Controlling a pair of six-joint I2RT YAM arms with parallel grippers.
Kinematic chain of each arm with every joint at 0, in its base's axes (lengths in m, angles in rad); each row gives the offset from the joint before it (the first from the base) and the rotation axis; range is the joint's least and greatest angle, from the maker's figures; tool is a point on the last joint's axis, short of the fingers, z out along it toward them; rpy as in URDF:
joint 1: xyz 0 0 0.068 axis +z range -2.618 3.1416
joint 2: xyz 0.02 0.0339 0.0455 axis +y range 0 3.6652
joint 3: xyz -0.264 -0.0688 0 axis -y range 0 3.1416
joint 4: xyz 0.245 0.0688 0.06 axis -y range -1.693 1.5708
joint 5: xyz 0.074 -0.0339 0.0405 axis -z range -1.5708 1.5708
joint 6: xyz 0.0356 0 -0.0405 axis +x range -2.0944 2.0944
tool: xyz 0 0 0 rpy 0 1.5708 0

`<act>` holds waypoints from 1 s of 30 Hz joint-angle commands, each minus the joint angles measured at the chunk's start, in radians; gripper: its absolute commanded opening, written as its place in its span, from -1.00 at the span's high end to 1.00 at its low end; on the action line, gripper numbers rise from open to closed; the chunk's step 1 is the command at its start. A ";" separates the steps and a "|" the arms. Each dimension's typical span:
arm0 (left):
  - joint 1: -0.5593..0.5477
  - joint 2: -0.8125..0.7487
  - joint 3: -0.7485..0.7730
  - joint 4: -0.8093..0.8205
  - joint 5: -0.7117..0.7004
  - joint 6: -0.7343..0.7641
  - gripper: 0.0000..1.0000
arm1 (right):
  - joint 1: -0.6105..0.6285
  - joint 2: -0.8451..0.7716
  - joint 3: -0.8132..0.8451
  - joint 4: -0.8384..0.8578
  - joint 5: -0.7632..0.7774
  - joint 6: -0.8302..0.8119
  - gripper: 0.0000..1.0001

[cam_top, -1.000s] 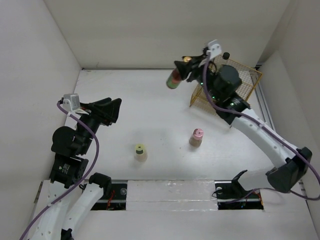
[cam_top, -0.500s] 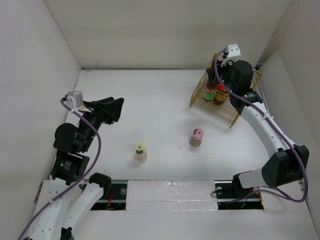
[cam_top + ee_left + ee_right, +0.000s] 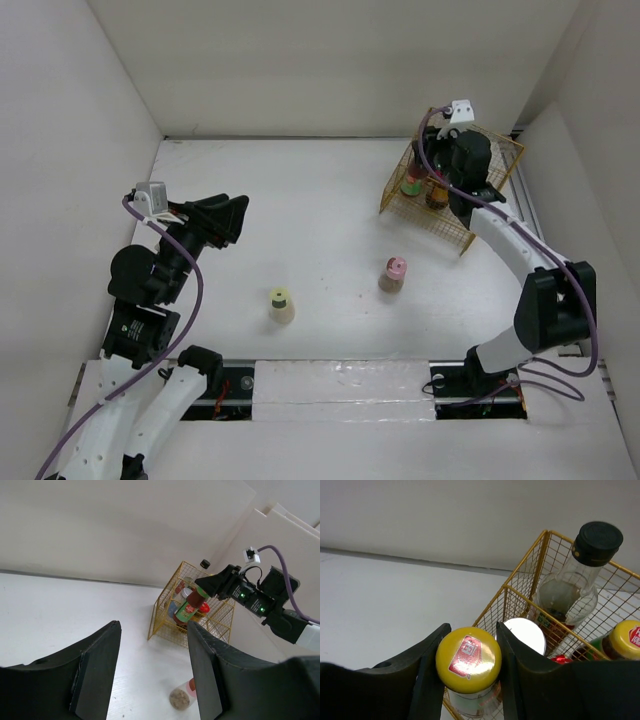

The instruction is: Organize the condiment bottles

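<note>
My right gripper (image 3: 470, 636) is shut on the yellow-red cap of a condiment bottle (image 3: 468, 660), which hangs at the near left corner of the gold wire basket (image 3: 520, 597). From above, that gripper (image 3: 428, 170) and its bottle (image 3: 412, 186) are over the basket (image 3: 500, 150). Inside stand a black-capped bottle (image 3: 596, 539), a silver-capped jar (image 3: 525, 634), a red cap (image 3: 561, 659) and another yellow-red cap (image 3: 627, 639). On the table stand a pink-capped bottle (image 3: 393, 274) and a yellow-green-capped bottle (image 3: 281, 304). My left gripper (image 3: 225, 214) is open and empty, well to the left.
White walls close in the table on the left, back and right. The basket sits in the far right corner against the right wall. In the left wrist view the pink-capped bottle (image 3: 181, 696) shows between the open fingers (image 3: 100, 670), far below them.
The right arm swung the held bottle from left of the basket to over it and lowered it at the basket's left corner. The left arm has hardly moved.
</note>
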 commanded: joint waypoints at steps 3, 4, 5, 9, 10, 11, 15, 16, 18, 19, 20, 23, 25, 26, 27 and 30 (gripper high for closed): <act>0.002 0.004 -0.001 0.059 0.013 0.001 -0.02 | 0.024 -0.014 -0.093 0.345 0.076 0.033 0.76; 0.002 0.004 -0.001 0.059 0.013 0.001 -0.02 | 0.024 -0.003 -0.103 0.345 0.088 0.033 0.76; 0.002 0.004 -0.001 0.059 0.013 0.001 -0.02 | 0.033 -0.003 -0.115 0.355 0.089 0.033 0.73; 0.002 0.004 -0.001 0.059 0.013 0.001 -0.02 | 0.033 0.030 -0.158 0.392 0.089 0.053 0.71; 0.002 0.004 -0.001 0.059 0.013 0.001 -0.02 | 0.033 0.030 -0.158 0.392 0.089 0.053 0.68; 0.002 0.004 -0.001 0.059 0.013 0.001 -0.02 | 0.033 0.030 -0.158 0.392 0.089 0.053 0.64; 0.002 0.004 -0.001 0.059 0.013 0.001 -0.02 | 0.033 0.030 -0.167 0.382 0.079 0.053 0.18; 0.002 0.004 -0.001 0.059 0.013 0.001 -0.02 | 0.033 0.030 -0.167 0.382 0.079 0.053 0.13; 0.002 0.004 -0.001 0.059 0.013 0.001 -0.02 | 0.033 0.020 -0.167 0.372 0.089 0.063 -0.18; 0.002 0.004 -0.001 0.059 0.013 0.001 -0.02 | 0.033 0.020 -0.167 0.372 0.089 0.072 -0.27; 0.002 0.004 -0.010 0.059 0.013 0.001 -0.02 | 0.033 0.001 -0.167 0.345 0.089 0.072 -0.42; 0.002 0.004 -0.010 0.059 0.013 0.001 -0.02 | 0.033 -0.051 -0.130 0.304 0.076 0.072 -0.55; 0.002 0.004 -0.010 0.059 0.013 0.001 -0.02 | 0.033 -0.098 -0.116 0.258 0.064 0.072 -0.63; 0.002 0.004 -0.010 0.059 0.013 0.001 -0.02 | 0.046 -0.115 -0.103 0.239 0.064 0.072 -0.66; 0.002 0.004 -0.010 0.059 0.013 0.001 -0.02 | 0.056 -0.132 -0.103 0.196 0.064 0.072 -0.66; 0.002 -0.005 -0.010 0.050 0.004 0.001 -0.02 | 0.126 -0.206 -0.106 0.152 0.007 0.081 -0.25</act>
